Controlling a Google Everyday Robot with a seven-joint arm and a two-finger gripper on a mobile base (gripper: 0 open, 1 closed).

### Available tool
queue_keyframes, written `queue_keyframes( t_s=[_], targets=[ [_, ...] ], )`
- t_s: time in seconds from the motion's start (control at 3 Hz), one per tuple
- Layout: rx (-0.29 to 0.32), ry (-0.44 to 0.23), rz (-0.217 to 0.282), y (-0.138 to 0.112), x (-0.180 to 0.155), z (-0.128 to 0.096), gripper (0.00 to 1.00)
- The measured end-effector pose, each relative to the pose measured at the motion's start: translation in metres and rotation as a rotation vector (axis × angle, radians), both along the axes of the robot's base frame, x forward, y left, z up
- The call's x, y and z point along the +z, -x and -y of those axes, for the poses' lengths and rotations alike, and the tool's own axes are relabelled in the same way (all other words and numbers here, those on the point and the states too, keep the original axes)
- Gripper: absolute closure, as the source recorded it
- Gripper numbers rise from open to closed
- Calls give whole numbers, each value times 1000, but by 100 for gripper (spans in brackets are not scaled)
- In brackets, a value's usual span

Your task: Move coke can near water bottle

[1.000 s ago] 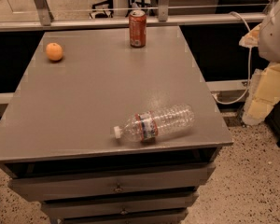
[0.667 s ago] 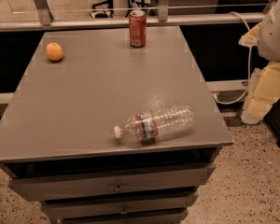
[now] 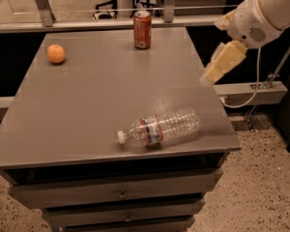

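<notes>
The coke can point(image 3: 142, 30) stands upright at the far edge of the grey table point(image 3: 96, 95), a little right of the middle. The water bottle point(image 3: 159, 127) lies on its side near the front right, with its white cap pointing left. My gripper point(image 3: 214, 70), cream-coloured on a white arm, hangs in the air over the table's right edge. It is to the right of the can and above and behind the bottle, and touches neither. It holds nothing that I can see.
An orange point(image 3: 56, 53) sits at the far left of the table. Drawers point(image 3: 121, 193) are under the tabletop. A rail and metal posts point(image 3: 135, 8) run behind the table. A white cable point(image 3: 251, 91) hangs on the right over speckled floor.
The arm and gripper have moved left, from beside the table to over its right edge. The can, bottle and orange have not moved.
</notes>
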State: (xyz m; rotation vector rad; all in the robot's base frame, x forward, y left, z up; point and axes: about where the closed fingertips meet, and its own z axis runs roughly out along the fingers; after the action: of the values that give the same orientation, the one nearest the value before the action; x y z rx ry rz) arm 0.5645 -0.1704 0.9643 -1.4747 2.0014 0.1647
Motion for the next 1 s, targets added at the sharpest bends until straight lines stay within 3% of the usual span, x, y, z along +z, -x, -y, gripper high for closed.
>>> queue_keyframes(
  t_s=[0.33,0.67,1.0],
  targets=[
    [-24,-146,65,-43,2,-23,0],
    [-24,-146,65,-43,2,-23,0],
    [-59,-249,94,-74,-10,-48,0]
  ],
)
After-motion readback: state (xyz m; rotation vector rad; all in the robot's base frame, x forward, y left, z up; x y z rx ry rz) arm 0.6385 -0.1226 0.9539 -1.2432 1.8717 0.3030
